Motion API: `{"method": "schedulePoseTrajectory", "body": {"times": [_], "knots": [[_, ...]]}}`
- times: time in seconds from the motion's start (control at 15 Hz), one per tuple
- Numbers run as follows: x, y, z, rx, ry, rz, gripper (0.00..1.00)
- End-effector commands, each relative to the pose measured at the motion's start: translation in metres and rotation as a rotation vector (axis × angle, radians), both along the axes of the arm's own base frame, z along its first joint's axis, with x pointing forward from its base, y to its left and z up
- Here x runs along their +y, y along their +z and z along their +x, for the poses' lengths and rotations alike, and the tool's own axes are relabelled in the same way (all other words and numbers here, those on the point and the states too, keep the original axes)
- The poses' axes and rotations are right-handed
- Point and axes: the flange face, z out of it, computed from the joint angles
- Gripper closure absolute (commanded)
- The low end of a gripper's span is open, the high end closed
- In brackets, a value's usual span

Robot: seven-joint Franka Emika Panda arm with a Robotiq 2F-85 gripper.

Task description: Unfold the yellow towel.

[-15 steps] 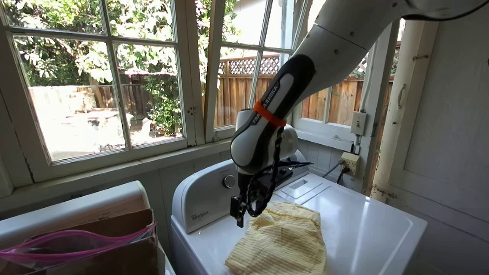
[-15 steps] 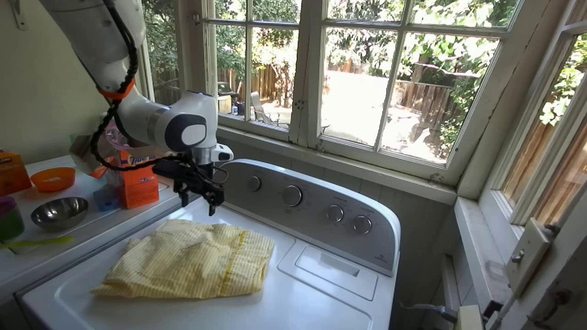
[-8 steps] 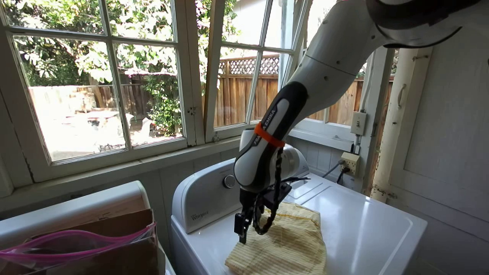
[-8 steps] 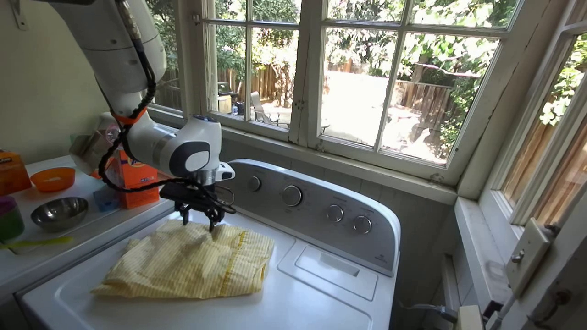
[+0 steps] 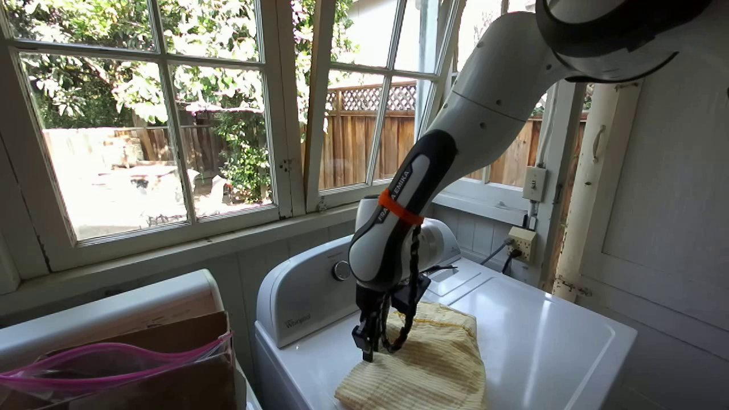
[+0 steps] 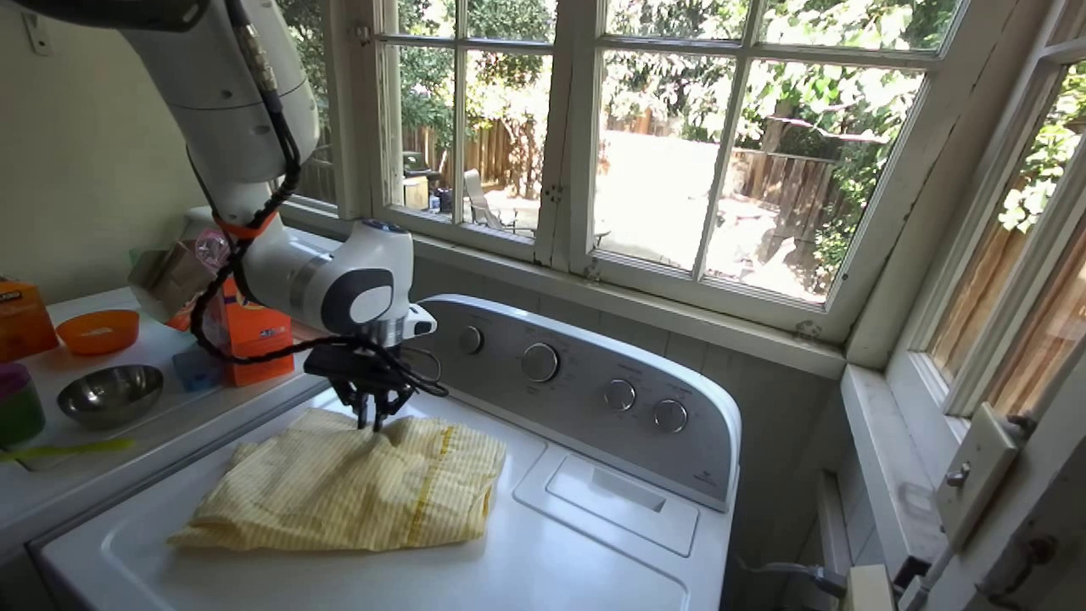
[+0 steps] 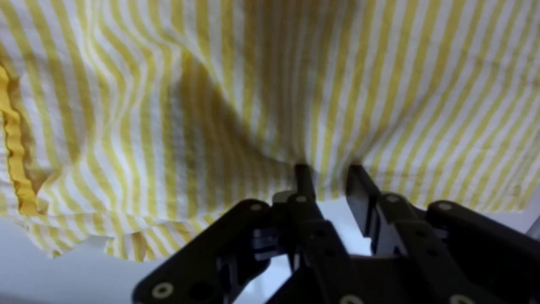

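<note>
We're seeing the tool [image 7: 328,169] pointing down, its fingers [image 7: 304,183] standing a narrow gap apart w/ the towel [image 6: 339,492] sitting puckered btwn them; we aren't making out a firm pinch, so we're not counting the grasp as done. They're apparently touching cloth just inside the edge nearest the panel [image 6: 581,373]. The towel is lying wrinkled on the machine top [image 6: 551,568], & in the wrist view a lower layer [image 7: 171,236] is poking out from under that edge, so we're judging it folded. We're seeing nothing opened out, i.e. we're putting progress at the start: tool in position, grasp pending. We're reckoning what's left incl. gripping (pref. one layer only), lifting, drawing it over & flattening. Main risk, we're guessing: catching all layers at once. Farther out, a steel bowl [image 6: 110,397] is standing well apart.
</note>
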Motion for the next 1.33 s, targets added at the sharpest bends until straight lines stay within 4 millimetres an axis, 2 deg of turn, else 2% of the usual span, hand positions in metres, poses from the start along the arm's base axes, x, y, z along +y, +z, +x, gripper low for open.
{"method": "schedulePoseTrajectory", "body": {"times": [0.0, 0.33, 0.53, 0.73, 0.87, 1.07, 1.27], "knots": [[0.001, -0.006, 0.001, 0.0, 0.04, 0.016, 1.0], [0.002, 0.003, 0.004, 0.005, 0.054, 0.05, 1.0], [0.001, 0.021, 0.008, -0.004, 0.058, 0.058, 1.0], [-0.01, 0.058, 0.017, -0.033, 0.052, 0.139, 1.0], [-0.016, 0.096, 0.033, -0.098, 0.067, 0.223, 1.0], [-0.019, 0.145, 0.057, -0.152, 0.179, 0.282, 1.0], [-0.014, 0.176, 0.06, -0.117, 0.354, 0.31, 1.0]]}}
